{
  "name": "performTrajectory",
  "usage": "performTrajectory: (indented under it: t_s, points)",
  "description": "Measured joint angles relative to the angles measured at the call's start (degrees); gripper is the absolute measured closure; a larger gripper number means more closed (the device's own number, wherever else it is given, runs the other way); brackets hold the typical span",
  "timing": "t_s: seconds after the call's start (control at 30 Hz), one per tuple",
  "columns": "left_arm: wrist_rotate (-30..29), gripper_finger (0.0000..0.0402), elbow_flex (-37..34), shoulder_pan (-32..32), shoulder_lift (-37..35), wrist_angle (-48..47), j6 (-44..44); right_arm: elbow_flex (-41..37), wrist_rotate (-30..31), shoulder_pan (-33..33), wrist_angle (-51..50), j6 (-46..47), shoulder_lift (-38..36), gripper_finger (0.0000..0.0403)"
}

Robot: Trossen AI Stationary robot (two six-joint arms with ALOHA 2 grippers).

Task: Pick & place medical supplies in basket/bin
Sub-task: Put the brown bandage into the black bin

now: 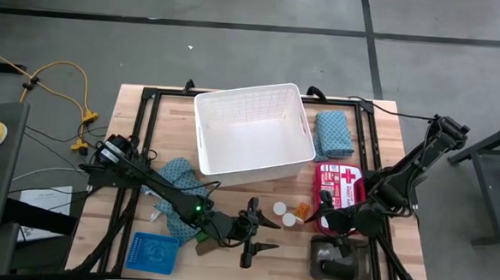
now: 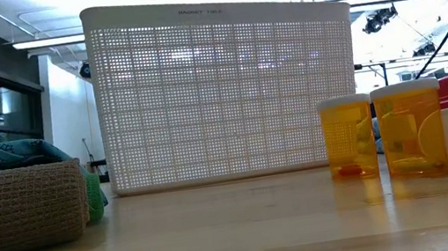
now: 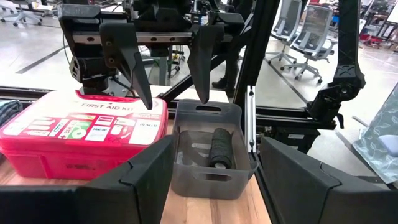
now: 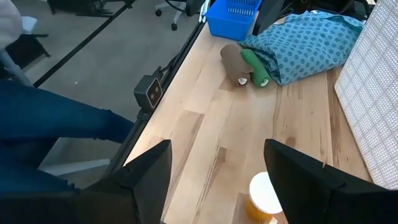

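Both end effectors hung open and empty near the tabletop's front edge: the left end effector (image 1: 251, 243) by the white caps (image 1: 279, 208), the right end effector (image 1: 340, 244) beside the orange pill bottle. The white basket (image 1: 252, 128) sat empty at the back edge. The best bet looked like dropping squarely over the orange pill bottle (image 1: 302, 211), fingers straddling it.

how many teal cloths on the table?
2. One cloth lies folded to the right of the white basket. The other cloth lies bunched at the basket's front-left, partly under the left arm. More could be hidden under the arms.
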Motion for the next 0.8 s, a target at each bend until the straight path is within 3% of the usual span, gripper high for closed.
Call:
performTrajectory:
  t_s: [0.47, 0.8]
  points:
    - [-0.7, 0.0168, 0.0, -2.4, 0.0, -0.4, 4.1, 0.0, 0.0, 0.0, 0.0, 0.0, 0.0, 0.016]
    - [-12.5, 0.0168, 0.0, -6.2, -0.3, -10.7, 3.0, 0.0, 0.0, 0.0, 0.0, 0.0, 0.0, 0.016]
